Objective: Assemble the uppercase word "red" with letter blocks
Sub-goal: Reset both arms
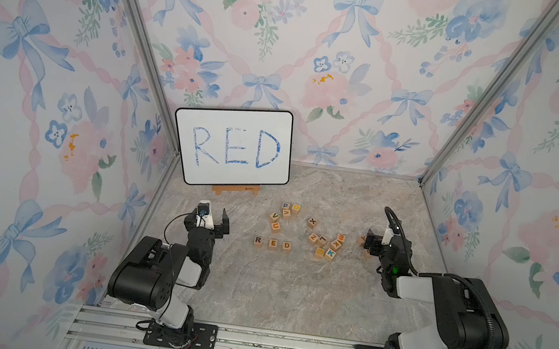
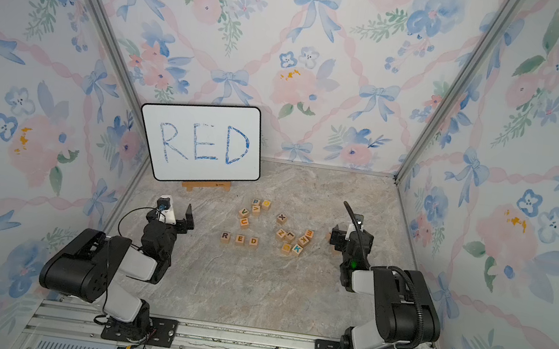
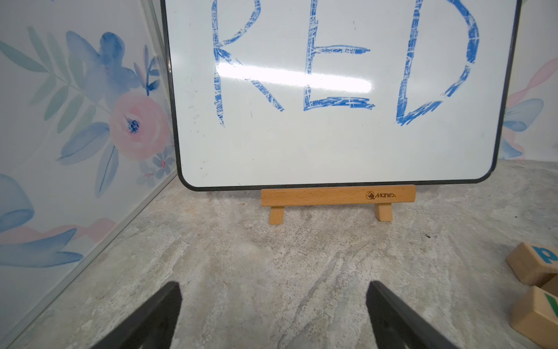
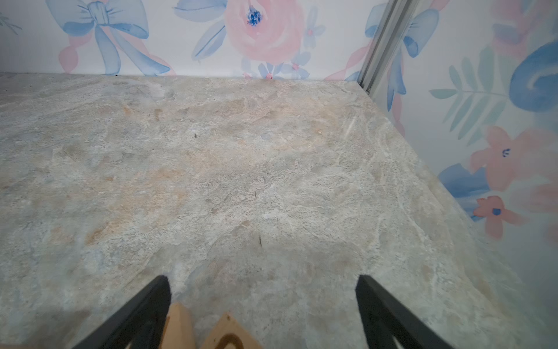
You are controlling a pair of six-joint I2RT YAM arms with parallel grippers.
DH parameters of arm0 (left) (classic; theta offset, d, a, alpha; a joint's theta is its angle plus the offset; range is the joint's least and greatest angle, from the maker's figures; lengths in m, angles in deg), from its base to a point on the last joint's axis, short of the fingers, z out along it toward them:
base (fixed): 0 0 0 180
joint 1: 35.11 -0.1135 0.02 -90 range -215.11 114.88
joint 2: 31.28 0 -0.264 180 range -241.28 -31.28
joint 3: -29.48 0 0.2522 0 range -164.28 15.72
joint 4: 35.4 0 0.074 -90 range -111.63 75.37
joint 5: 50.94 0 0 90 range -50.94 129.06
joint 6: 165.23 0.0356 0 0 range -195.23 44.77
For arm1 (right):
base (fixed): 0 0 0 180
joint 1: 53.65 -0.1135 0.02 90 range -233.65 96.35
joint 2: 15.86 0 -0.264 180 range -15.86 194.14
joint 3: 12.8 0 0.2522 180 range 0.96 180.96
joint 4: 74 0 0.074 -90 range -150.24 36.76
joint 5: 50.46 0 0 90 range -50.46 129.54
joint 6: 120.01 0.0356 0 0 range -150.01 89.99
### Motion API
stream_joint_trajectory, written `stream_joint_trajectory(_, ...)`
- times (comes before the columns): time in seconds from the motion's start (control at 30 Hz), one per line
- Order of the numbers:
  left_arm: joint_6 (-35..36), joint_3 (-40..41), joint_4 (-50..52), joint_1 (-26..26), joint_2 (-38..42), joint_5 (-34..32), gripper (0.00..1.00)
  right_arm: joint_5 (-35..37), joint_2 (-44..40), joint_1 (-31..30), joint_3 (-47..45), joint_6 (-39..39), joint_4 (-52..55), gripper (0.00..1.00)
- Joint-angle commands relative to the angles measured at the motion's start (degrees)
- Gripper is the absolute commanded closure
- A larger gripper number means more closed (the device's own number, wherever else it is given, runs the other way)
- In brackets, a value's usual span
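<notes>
Row of blocks: the R block [image 1: 258,241], the E block [image 1: 273,243] and the D block [image 1: 286,245] stand side by side on the worktop [image 1: 292,287], in front of the white board [image 1: 232,147]. In both top views they read RED, with narrow gaps between them.
Left claw [image 3: 273,287]: wide open and empty. It hovers apart from the row and faces the board.
Right claw [image 4: 262,279]: also wide open and empty. Spare blocks [image 4: 229,332] lie just below it; I cannot tell if it touches them.
Weight and feel: you can expect light, stiff wooden cubes, not fragile. The smooth faces may slip or turn if you pinch near a corner.
Where to hold: if you correct one, come from above and close on its near and far faces, because the gaps to its neighbours are narrow.
Task state: the word looks complete.
</notes>
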State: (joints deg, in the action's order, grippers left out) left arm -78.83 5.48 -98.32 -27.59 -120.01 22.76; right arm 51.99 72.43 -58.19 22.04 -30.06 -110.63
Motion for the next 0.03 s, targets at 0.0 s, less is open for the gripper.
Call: stream_joint_trajectory(0.0, 0.85, -0.49, -1.27, -0.06, -0.29, 1.35, 0.02, -0.14, 0.21, 0.32, 0.94, 0.68, -2.07, 0.03)
